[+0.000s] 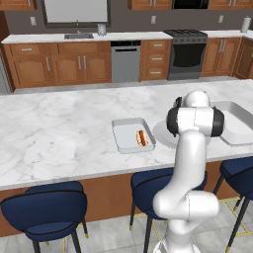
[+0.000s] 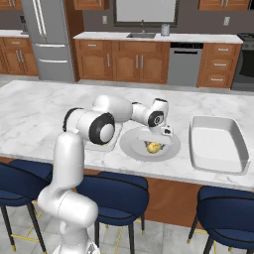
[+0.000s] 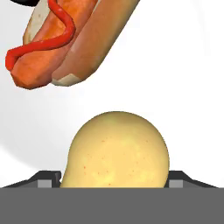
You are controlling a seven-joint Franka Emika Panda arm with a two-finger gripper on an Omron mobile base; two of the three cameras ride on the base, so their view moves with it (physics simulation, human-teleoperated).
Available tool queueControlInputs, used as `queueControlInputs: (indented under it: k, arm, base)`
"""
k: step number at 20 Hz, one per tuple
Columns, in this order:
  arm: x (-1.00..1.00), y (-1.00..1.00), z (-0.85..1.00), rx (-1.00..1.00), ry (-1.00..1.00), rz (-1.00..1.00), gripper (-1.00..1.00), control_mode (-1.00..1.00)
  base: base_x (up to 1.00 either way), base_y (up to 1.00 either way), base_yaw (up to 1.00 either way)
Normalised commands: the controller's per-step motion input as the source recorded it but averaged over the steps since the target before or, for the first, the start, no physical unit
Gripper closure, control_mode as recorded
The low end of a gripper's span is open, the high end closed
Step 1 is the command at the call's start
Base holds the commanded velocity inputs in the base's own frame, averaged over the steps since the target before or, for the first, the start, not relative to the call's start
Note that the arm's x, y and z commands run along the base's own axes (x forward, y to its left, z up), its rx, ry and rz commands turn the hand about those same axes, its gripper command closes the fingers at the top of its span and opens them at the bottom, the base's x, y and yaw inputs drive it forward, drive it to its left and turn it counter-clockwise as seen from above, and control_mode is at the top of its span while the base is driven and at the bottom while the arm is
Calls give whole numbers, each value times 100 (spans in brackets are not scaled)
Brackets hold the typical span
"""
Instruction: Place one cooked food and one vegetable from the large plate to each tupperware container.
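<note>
you have the gripper down low over the large plate, which sits near the front edge of the marble island. take that plate as your landmark. in the right base view the hand hangs just above the plate's middle, and the vegetable, a yellowish-tan lump, lies on the plate directly under it. in the hand view the vegetable sits right between the two dark finger tips, one at each of its sides, close against it. the jaws stand part-way apart around it, but you cannot tell from these pictures whether they press on it or merely flank it, so do not count it as held. the lump rests on the plate's white surface.

just beyond the vegetable in the hand view, also on the plate, lies a hot dog in a bun with a red squiggle of sauce along it; the two are near but apart.

to the left of the plate, just beside it, is the smaller tupperware container, and it holds a second hot dog near its plate-side end. to the right of the plate, a little apart, is the larger tupperware container. dark blue stools stand along the island's near side.
</note>
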Motion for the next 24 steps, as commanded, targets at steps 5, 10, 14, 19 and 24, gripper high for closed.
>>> queueControlInputs:
  k: [5,10,14,19,24]
  arm:
    - [-17,96,98,0,-6,0,100,-100]
    - [21,100,63,0,-1,11,100,-100]
    - [31,100,0,0,0,17,100,-100]
    - [32,100,0,0,2,15,100,-100]
    - [29,94,-13,0,0,5,100,-100]
  base:
    - [0,0,0]
    - [0,0,0]
    - [0,0,0]
    - [0,0,0]
    - [0,0,0]
